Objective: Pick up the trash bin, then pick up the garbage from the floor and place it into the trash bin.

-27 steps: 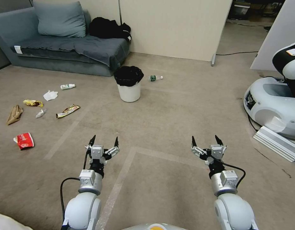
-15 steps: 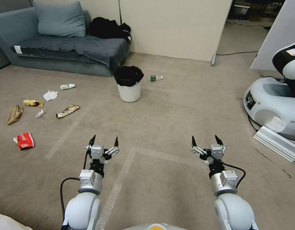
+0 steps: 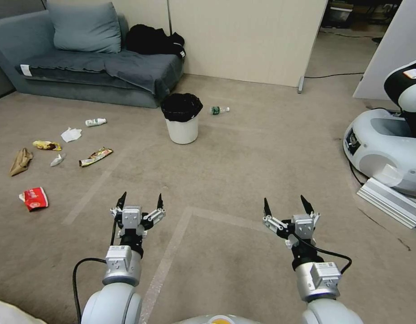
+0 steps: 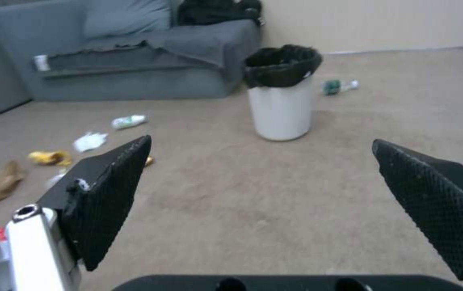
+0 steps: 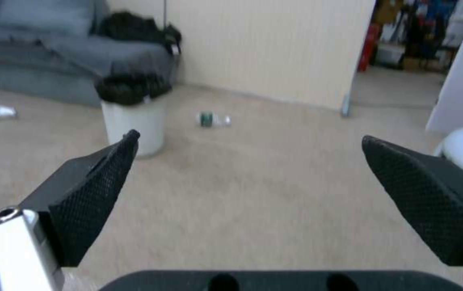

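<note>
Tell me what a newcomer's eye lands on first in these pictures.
First the trash bin, white with a black bag over its rim, standing upright on the floor in front of the grey sofa. Next the garbage scattered on the carpet to its left, with one bottle lying just to its right. Nearest, the left gripper and right gripper hover above the carpet, jaws open and empty, well short of the bin.

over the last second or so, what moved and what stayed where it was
Both arms drew back toward the robot: the left gripper and right gripper now sit lower in the head view, both open and empty as before. The small white plastic trash bin with its black liner and the scattered litter, such as the red packet, stayed put.
</note>
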Controlling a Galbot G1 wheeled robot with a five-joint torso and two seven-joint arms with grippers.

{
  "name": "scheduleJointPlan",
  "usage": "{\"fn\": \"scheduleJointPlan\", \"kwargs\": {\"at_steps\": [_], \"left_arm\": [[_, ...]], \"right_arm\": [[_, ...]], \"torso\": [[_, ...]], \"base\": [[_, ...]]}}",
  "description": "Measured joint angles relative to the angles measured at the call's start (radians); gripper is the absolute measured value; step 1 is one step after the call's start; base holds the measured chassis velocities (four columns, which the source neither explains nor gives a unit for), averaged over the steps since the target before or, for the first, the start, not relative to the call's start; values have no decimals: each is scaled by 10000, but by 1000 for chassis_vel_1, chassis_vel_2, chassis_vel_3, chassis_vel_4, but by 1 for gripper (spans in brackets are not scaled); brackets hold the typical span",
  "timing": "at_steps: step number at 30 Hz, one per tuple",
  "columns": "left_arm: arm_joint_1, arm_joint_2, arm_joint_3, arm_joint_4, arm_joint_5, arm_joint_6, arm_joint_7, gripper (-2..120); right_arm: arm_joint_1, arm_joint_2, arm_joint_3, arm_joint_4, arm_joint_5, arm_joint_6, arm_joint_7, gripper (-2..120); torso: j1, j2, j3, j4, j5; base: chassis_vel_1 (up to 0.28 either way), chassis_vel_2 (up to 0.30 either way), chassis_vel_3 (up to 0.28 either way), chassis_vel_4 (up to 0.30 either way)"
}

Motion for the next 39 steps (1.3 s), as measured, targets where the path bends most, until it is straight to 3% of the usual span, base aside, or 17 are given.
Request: {"fn": "scheduleJointPlan", "kwargs": {"at_steps": [2, 6, 30, 39], "left_arm": [[485, -129, 276, -861, 393, 597, -491, 100], [1109, -290, 655, -1921, 1005, 1324, -1147, 100], [1202, -84, 888, -1848, 1120, 1268, -1135, 100], [1209, -61, 1018, -1749, 1158, 1240, -1077, 100]], "right_arm": [[-768, 233, -407, 854, -425, 356, 77, 100], [-946, 272, -507, 1052, -542, 448, 105, 100], [-890, 293, -588, 767, -610, 673, -15, 100], [-895, 283, -541, 706, -603, 702, -134, 100]], "torso": [[-1, 0, -1, -4, -6], [-1, 0, 0, 4, 4], [-2, 0, 1, 0, 0], [-2, 0, 2, 0, 3]], "base": [[0, 0, 0, 0], [0, 0, 0, 0], [-6, 7, 8, -7], [-182, 178, 165, -166]]}}
